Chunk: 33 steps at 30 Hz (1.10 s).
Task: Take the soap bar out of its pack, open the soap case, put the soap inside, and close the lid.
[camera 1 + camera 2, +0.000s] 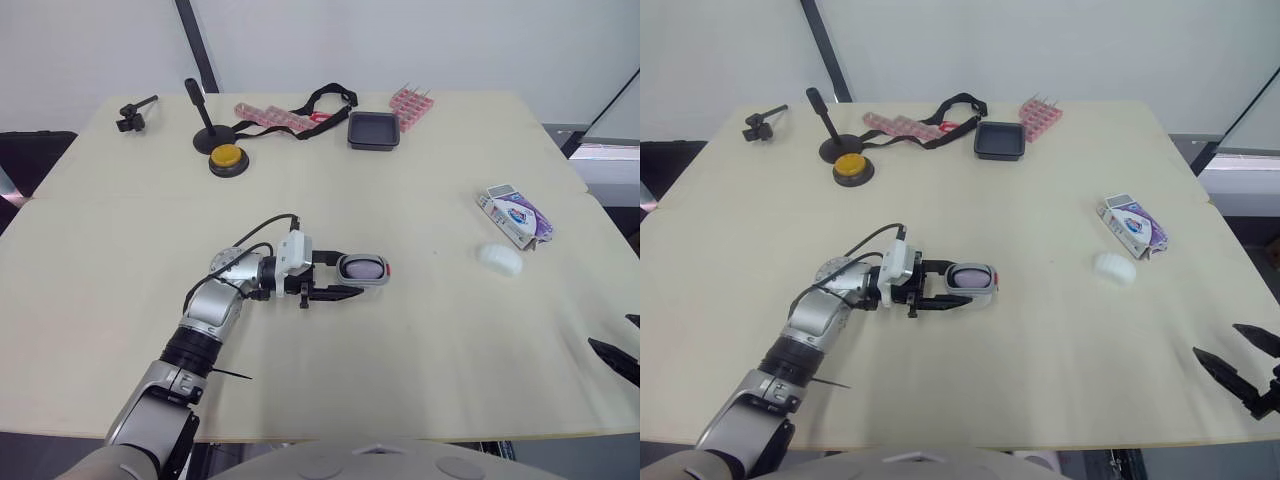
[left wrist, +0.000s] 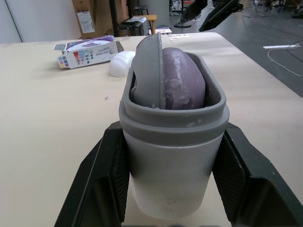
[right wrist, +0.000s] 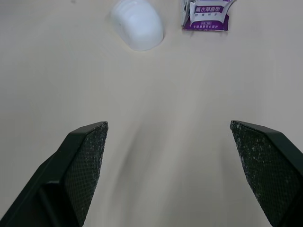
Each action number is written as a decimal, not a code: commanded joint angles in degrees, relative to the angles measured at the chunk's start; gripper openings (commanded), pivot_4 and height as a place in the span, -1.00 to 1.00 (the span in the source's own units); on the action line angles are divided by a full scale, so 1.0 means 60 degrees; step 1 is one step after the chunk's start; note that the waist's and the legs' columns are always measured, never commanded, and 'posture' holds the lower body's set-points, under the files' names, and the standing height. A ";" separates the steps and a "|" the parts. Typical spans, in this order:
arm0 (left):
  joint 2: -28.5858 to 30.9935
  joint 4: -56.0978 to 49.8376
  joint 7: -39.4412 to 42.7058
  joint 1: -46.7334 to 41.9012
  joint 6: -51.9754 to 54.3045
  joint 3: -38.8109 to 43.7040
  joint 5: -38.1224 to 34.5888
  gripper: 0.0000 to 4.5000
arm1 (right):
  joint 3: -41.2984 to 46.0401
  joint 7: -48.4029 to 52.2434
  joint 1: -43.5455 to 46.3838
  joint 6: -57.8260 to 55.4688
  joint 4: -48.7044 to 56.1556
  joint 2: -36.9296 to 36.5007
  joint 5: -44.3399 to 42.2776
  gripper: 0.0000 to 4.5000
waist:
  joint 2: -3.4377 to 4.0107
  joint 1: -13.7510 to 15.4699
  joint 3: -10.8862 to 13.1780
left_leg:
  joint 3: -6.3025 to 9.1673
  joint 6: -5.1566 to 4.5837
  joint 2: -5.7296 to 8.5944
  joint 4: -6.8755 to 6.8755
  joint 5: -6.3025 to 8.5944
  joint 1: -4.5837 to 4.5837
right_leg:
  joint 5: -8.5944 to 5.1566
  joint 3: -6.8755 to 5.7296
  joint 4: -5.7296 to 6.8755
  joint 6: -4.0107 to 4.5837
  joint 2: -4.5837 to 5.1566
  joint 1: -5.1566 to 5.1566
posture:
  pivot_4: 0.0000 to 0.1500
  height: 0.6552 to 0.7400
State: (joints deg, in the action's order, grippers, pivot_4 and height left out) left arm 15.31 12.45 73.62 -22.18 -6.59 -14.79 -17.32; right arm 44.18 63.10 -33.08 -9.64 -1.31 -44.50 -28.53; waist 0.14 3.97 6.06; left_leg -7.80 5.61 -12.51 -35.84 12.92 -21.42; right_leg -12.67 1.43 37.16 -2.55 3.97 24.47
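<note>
Left wrist view: left gripper (image 2: 171,142) has its jaws clamped on the case (image 2: 173,156), long axis running straight out along them. Purple soap (image 2: 182,78) sits inside. Lid (image 2: 147,71) is on the table beside the soap box, not seated. Case is mid-bench (image 1: 420,380), far end toward robot's right. Right gripper (image 3: 166,124) is well apart near the right edge, jaws wide, empty. Judgement: lid closing remains; left arm already on the case, right must bring the lid over to press.

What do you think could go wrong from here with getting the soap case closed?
1. The soap rises above the rim of the soap case, with a grey inner piece tilted in beside it, so closing may jam.
2. The right gripper hangs open far off near the table edge; only the left gripper steadies the case.
</note>
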 commanded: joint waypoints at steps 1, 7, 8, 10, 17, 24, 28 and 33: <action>0.0014 -0.0412 -0.0024 0.0076 0.0058 0.0037 -0.0199 -0.16 | 0.0103 0.0202 0.0308 -0.0377 -0.0272 -0.1192 0.0337 0.98 | 0.0007 0.0010 -0.0004 | -0.0002 -0.0003 0.0004 -0.0001 0.0000 0.0000 | 0.0000 0.0001 0.0000 -0.0001 -0.0001 0.0000 | 1.00 0.74; 0.0032 -0.0381 -0.0053 0.0263 0.0003 -0.0041 -0.0055 -0.16 | -0.0904 0.0748 0.1378 -0.3439 0.0253 -0.4372 0.0543 0.98 | 0.0033 0.0002 -0.0003 | -0.0004 -0.0014 0.0008 -0.0005 -0.0002 0.0004 | 0.0001 0.0005 0.0003 -0.0002 -0.0019 -0.0004 | 1.00 0.74; 0.0023 -0.0391 -0.0082 0.0255 0.0023 -0.0037 -0.0053 -0.16 | -0.1376 0.0664 0.1802 -0.3978 0.0445 -0.5009 0.0583 0.98 | 0.0043 -0.0004 0.0000 | -0.0004 -0.0015 0.0007 -0.0005 -0.0002 0.0003 | 0.0001 0.0004 0.0004 -0.0002 -0.0021 -0.0004 | 1.00 0.74; 0.0006 -0.0384 -0.0134 0.0220 0.0043 -0.0040 -0.0043 -0.16 | -0.2409 0.0569 0.2739 -0.4952 0.0759 -0.6034 0.0457 0.98 | 0.0079 0.0014 -0.0011 | -0.0004 -0.0019 0.0003 -0.0011 -0.0005 0.0008 | 0.0001 0.0003 0.0013 -0.0002 -0.0026 -0.0004 | 1.00 0.74; -0.0071 -0.0296 -0.0222 0.0182 0.0034 -0.0124 -0.0030 -0.16 | -0.6819 0.0756 0.7665 -0.6726 0.1384 -0.6523 0.0704 0.98 | 0.0073 0.0183 -0.0008 | 0.0013 -0.0089 -0.0004 -0.0064 0.0008 -0.0015 | -0.0002 -0.0023 0.0024 0.0001 -0.0019 0.0033 | 1.00 0.74; -0.0067 -0.0195 -0.0155 0.0345 -0.0109 -0.0173 0.0002 -0.16 | -0.9533 0.1187 1.0234 -0.6796 0.0780 -0.5354 0.2215 0.98 | 0.0058 0.0172 0.0002 | -0.0043 -0.0106 -0.0005 -0.0095 0.0015 -0.0018 | -0.0002 -0.0012 0.0043 0.0003 0.0005 0.0045 | 1.00 0.74; -0.0115 -0.0344 -0.0244 0.0249 0.0029 -0.0191 -0.0041 -0.16 | -1.0360 0.1331 1.0955 -0.6695 0.0124 -0.4409 0.2705 0.98 | 0.0056 0.0138 0.0002 | -0.0071 -0.0107 -0.0008 -0.0098 0.0014 -0.0010 | -0.0001 0.0006 0.0059 0.0003 0.0004 0.0054 | 1.00 0.74; -0.0092 -0.0396 -0.0225 0.0197 0.0068 -0.0204 -0.0093 -0.16 | -1.0726 0.1557 1.1471 -0.6611 -0.0414 -0.3836 0.3083 0.98 | 0.0058 0.0179 0.0001 | -0.0082 -0.0107 -0.0008 -0.0101 0.0014 -0.0015 | -0.0001 0.0008 0.0069 0.0004 0.0005 0.0064 | 1.00 0.74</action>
State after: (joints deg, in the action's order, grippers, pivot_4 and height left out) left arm 14.47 12.34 72.24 -20.27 -5.79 -16.65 -17.22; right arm -20.94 71.75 34.05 -49.90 -3.32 -67.12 -11.37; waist 0.49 5.05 6.06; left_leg -8.33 4.97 -12.56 -36.44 13.01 -21.51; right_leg -12.67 1.50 37.57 -2.53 4.00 24.86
